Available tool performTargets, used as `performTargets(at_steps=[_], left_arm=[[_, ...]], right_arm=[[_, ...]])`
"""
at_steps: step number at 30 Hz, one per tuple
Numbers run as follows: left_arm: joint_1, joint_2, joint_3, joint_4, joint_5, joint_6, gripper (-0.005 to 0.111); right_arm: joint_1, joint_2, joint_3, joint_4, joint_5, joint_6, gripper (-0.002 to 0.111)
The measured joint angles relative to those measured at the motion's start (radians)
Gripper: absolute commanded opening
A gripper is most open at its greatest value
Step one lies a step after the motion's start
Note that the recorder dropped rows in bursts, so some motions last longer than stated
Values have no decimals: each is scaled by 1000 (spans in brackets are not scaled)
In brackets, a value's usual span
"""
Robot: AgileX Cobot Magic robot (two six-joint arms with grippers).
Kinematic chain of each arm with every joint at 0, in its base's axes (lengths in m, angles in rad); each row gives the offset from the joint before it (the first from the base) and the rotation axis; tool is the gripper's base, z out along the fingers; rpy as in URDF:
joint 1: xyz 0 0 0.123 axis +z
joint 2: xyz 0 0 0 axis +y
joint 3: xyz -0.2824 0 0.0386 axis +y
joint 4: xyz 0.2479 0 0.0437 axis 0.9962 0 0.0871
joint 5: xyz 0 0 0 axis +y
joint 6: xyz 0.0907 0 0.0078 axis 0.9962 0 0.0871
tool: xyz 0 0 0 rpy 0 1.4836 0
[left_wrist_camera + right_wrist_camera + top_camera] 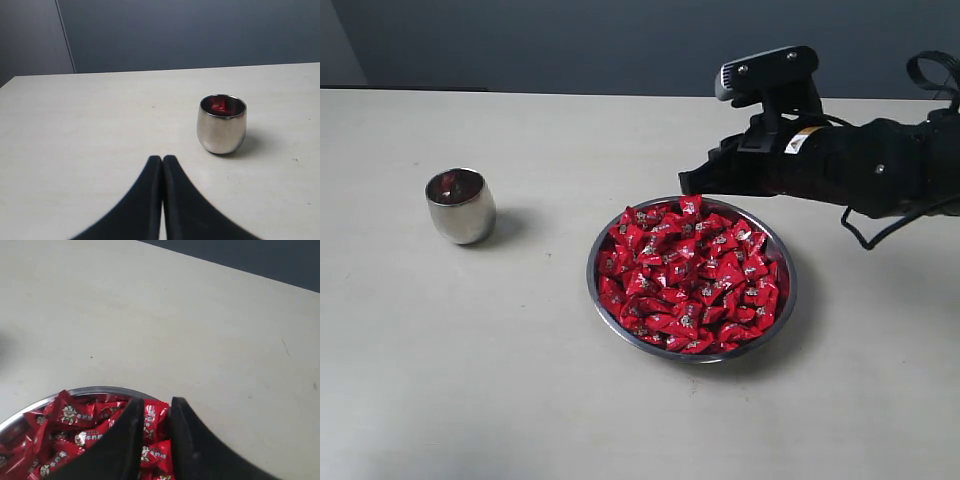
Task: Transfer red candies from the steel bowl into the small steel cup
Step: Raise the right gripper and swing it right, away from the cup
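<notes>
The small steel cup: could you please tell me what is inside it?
At least one red candy shows inside the small steel cup. The cup's own wall hides the lower part of the inside, so the count cannot be told.

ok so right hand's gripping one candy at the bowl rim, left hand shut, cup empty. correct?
No, the small steel cup isn't empty: the left wrist view shows red candy inside it. The rest stands: the right hand grips one held candy at the steel bowl rim, and the left hand is shut.
</notes>
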Motion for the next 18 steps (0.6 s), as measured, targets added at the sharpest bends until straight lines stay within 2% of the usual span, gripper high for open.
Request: performTargets(at_steps=[10,18], left_arm=[[0,0,0,0,0,0,0],[0,0,0,0,0,0,0]], right_arm=[[2,12,-17,-16,151,33,20],[19,-161,-17,41,77,38,20]])
